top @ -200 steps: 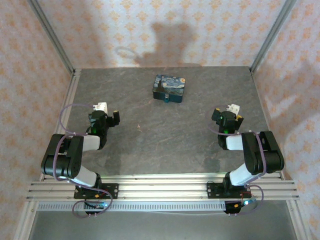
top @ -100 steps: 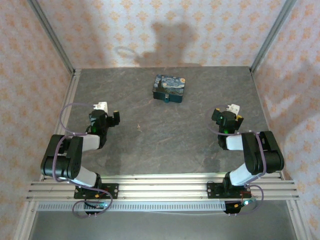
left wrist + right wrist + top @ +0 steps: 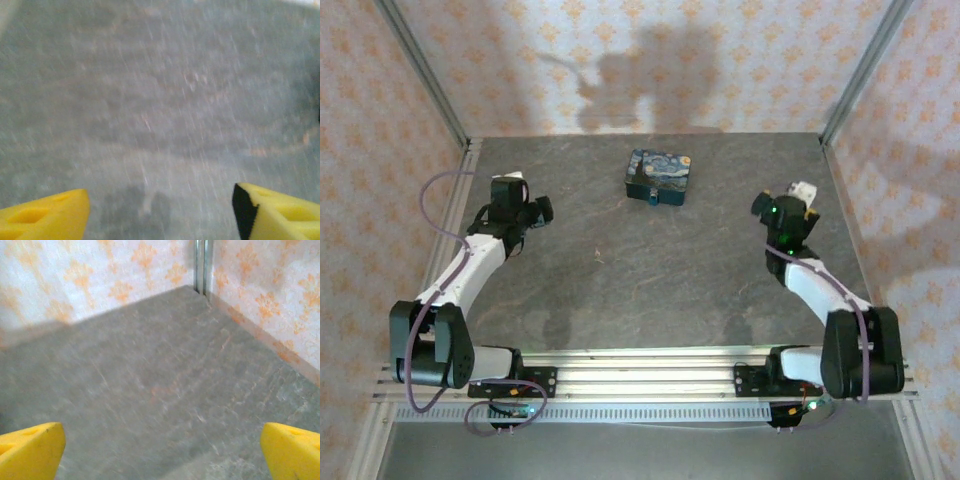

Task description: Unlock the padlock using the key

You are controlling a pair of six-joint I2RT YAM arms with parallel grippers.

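**Inspector:** While both arms reach out over the table (image 3: pixel 620 270), where does the padlock (image 3: pixel 660 176) sit?

**Assessor:** It is on the box at the far middle of the table, well apart from both grippers. It is the small teal piece at the box's near edge. It is too small to tell whether the key is in it.

**Inspector:** Pose of the left arm (image 3: pixel 460 275)?

**Assessor:** The elbow is folded low beside the base and the forearm slopes forward and inward. The left gripper (image 3: pixel 160 212) is on the left side of the table and looks down at bare stone-grey surface. Its wrist view is blurred. Its yellow fingers (image 3: pixel 45 215) stand apart with nothing between them, so it is released.

**Inspector:** And the right arm (image 3: pixel 820 285)?

**Assessor:** It mirrors the left, elbow near the base and forearm angled forward. The right gripper (image 3: pixel 160 450) is on the right side of the table and faces the far right corner, where the patterned wall (image 3: pixel 100 270) meets a metal post (image 3: pixel 202 265). Its yellow fingers (image 3: pixel 30 450) are spread wide at the edges of that view, holding nothing.

**Inspector:** Any contact with the padlock?

**Assessor:** None. Neither gripper touches it.
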